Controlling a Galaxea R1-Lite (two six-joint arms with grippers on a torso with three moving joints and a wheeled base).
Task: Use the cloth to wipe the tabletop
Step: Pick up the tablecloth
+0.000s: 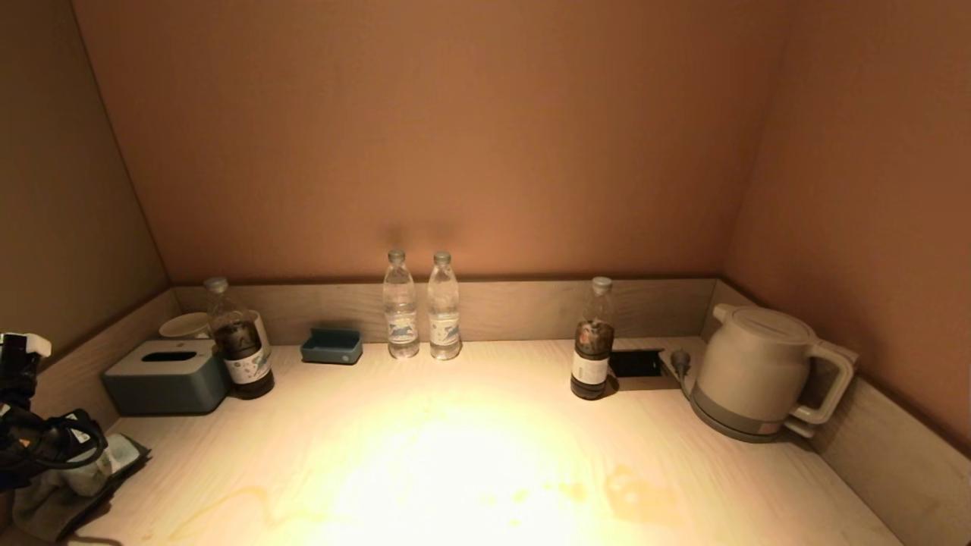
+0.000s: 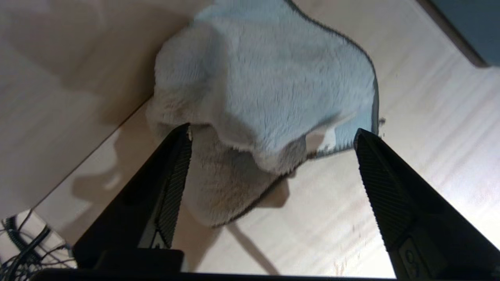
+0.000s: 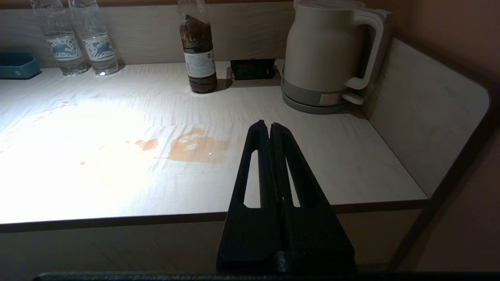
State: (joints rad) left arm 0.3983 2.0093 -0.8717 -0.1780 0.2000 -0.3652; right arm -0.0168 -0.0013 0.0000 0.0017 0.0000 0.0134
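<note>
The fluffy pale blue-grey cloth (image 1: 72, 489) lies crumpled on the light wooden tabletop (image 1: 455, 440) at its front left corner, next to the left wall. My left gripper (image 2: 272, 129) is open right over the cloth (image 2: 265, 89), with one fingertip on each side of its near fold; nothing is gripped. In the head view the left arm (image 1: 34, 436) hides part of the cloth. Brown spill stains (image 1: 633, 493) mark the front middle-right of the tabletop and show in the right wrist view (image 3: 197, 146). My right gripper (image 3: 268, 124) is shut and empty, before the front edge.
Along the back stand a tissue box (image 1: 167, 375), a white cup (image 1: 186, 324), two dark bottles (image 1: 239, 341) (image 1: 594, 341), a blue tray (image 1: 331, 346) and two water bottles (image 1: 421, 307). A kettle (image 1: 755, 371) and socket (image 1: 636, 362) are back right. Low walls border three sides.
</note>
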